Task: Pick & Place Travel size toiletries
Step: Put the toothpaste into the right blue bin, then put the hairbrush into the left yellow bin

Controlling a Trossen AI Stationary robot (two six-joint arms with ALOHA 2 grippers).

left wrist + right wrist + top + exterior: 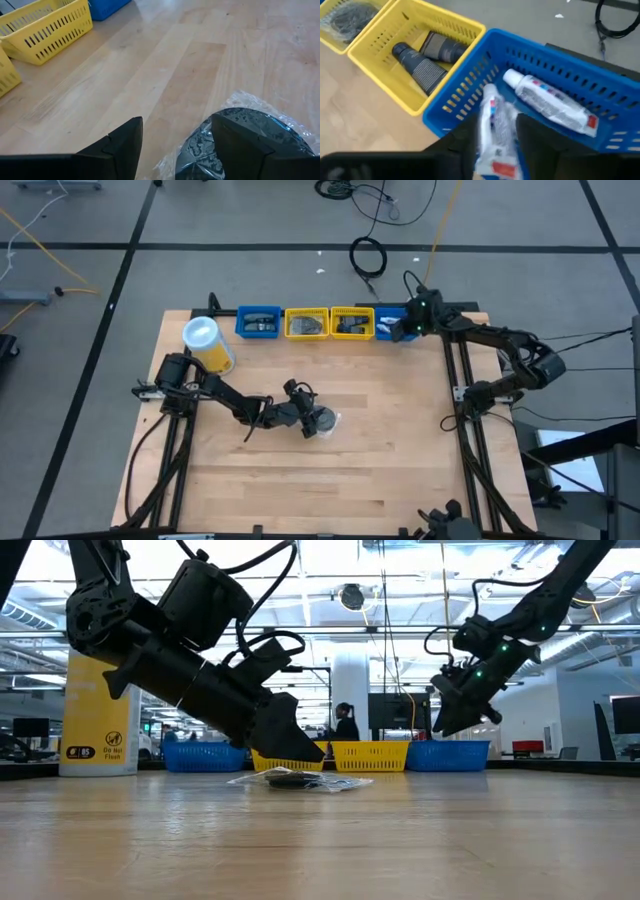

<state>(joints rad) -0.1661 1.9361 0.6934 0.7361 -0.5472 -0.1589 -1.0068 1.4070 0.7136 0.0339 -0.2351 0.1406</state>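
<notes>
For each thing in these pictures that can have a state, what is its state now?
left gripper: open, low over the table, by the wrapped disc
wrapped grey disc: flat on the table, not held
right gripper: over the right blue bin, a white tube between its fingers
white tube: blurred, grip cannot be told
right blue bin: holds another white tube
yellow bin: holds two dark bottles
yellow canister: lid on

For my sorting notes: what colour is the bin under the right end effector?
Blue bin, best seen in the right wrist view.
</notes>
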